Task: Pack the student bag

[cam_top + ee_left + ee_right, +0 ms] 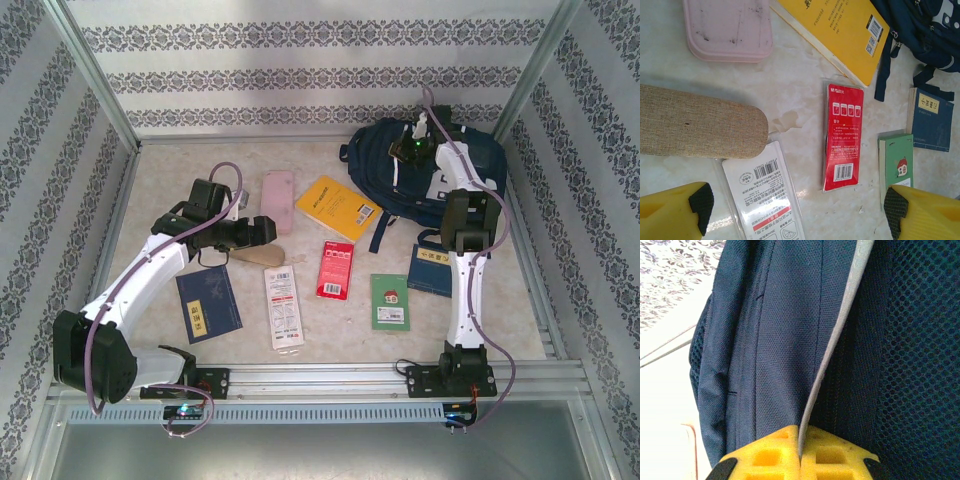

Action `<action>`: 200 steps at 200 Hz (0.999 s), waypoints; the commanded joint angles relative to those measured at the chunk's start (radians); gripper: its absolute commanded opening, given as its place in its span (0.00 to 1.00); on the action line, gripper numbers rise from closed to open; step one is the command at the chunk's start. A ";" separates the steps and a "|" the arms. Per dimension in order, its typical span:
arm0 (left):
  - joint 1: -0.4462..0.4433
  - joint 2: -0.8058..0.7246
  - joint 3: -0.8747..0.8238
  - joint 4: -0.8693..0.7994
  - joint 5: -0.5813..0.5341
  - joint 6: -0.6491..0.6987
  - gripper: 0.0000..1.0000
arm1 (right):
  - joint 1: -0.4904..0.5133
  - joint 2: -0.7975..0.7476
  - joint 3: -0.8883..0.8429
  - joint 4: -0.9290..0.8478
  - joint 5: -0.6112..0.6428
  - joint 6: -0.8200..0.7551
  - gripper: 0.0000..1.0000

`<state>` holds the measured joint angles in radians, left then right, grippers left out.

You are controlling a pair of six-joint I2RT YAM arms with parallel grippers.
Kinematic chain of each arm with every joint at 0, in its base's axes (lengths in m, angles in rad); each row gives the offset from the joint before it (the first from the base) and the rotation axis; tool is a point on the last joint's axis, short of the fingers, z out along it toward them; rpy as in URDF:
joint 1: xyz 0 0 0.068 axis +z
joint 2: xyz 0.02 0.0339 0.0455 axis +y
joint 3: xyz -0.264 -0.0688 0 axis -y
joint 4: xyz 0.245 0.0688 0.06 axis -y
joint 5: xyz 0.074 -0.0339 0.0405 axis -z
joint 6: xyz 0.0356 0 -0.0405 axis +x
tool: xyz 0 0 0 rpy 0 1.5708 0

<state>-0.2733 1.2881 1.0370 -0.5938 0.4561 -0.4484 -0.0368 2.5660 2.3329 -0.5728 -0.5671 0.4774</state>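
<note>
The student bag (385, 160), navy fabric, lies at the far right of the table (180, 170), close to the right wall. The right gripper (415, 148) sits on top of it. In the right wrist view its yellow fingers (780, 440) are pressed together on a grey piping (835, 350) that runs beside the bag's mesh panel, and the strip passes right between them.

The left gripper (798, 207) hangs over the middle of the table with its jaws spread wide and nothing held between the black pads. Under it lies a white blister packet (762, 195) with a barcode and a red band; its Chinese print is too fine to read. The packet's upper edge meets a tan woven pencil case (700, 122). To the right lies a red packet (842, 137) whose top corner carries a logo that looks like M&G (the rest is Chinese small print, with a barcode at the bottom). Beyond these are a scuffed pink case (727, 30) and a yellow book (835, 30), back cover up, showing a QR code and a barcode. The book's corner lies just beside a strap of the bag. A green booklet (897, 160) shows a little red house. Just beside it, a navy book (932, 120) bears a yellow label of Chinese characters. A second navy book (208, 303) with a similar label lies near the left arm.
</note>
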 commanded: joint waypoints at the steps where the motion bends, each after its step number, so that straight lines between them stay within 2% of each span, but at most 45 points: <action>1: -0.007 -0.003 0.015 0.018 -0.007 0.029 0.90 | 0.000 -0.096 -0.017 0.005 -0.033 0.022 0.00; 38: -0.006 -0.036 0.022 -0.001 -0.067 0.038 0.94 | -0.003 -0.261 -0.025 0.009 -0.017 0.020 0.00; 77: -0.006 -0.103 0.002 -0.002 -0.112 0.054 0.95 | -0.004 -0.462 -0.128 0.034 -0.027 0.016 0.00; 123: -0.007 -0.191 -0.024 -0.011 -0.170 0.074 0.95 | 0.040 -0.728 -0.368 -0.031 0.155 -0.056 0.00; 154: -0.010 -0.211 -0.027 -0.012 -0.179 0.071 0.94 | 0.187 -0.886 -0.496 -0.127 0.440 -0.134 0.00; 175: -0.013 -0.221 -0.033 -0.008 -0.180 0.070 0.94 | 0.298 -0.924 -0.563 -0.163 0.528 -0.089 0.00; 200: -0.031 -0.237 -0.039 0.009 -0.181 0.072 0.92 | 0.408 -0.943 -0.670 -0.118 0.607 0.057 0.00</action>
<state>-0.2787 1.0794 1.0134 -0.5953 0.2901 -0.3965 0.2962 1.6749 1.7393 -0.7643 -0.1032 0.4217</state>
